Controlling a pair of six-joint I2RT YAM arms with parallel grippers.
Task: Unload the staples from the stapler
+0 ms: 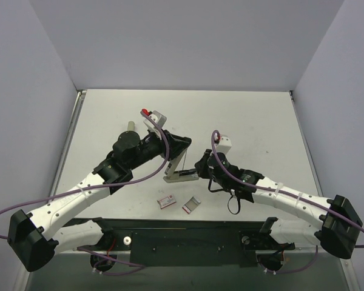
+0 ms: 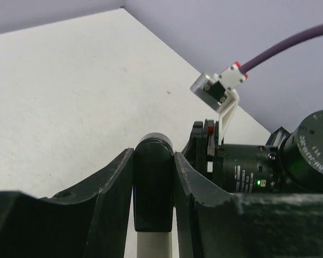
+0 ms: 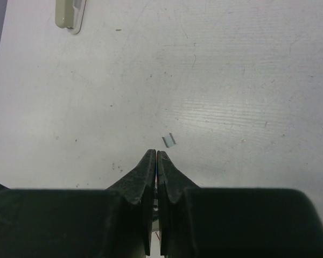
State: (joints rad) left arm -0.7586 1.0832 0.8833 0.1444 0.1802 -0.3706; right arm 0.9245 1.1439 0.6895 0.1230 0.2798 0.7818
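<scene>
The stapler (image 1: 181, 174) is held hinged open in the air between the arms, its base off the table and its top arm raised. My left gripper (image 1: 178, 150) is shut on the black end (image 2: 153, 177) of that raised arm; the beige body (image 2: 153, 244) shows below it in the left wrist view. My right gripper (image 1: 200, 166) is just right of the stapler base, jaws shut (image 3: 157, 152), with nothing seen sticking out past the tips. One tiny silvery strip of staples (image 3: 169, 141) lies on the table just ahead of the right fingertips.
A small red-and-white box (image 1: 166, 202) and a small grey box (image 1: 192, 205) lie near the front edge. A beige oblong object (image 1: 131, 126) lies behind the left arm and also shows in the right wrist view (image 3: 69, 13). Walls enclose the table.
</scene>
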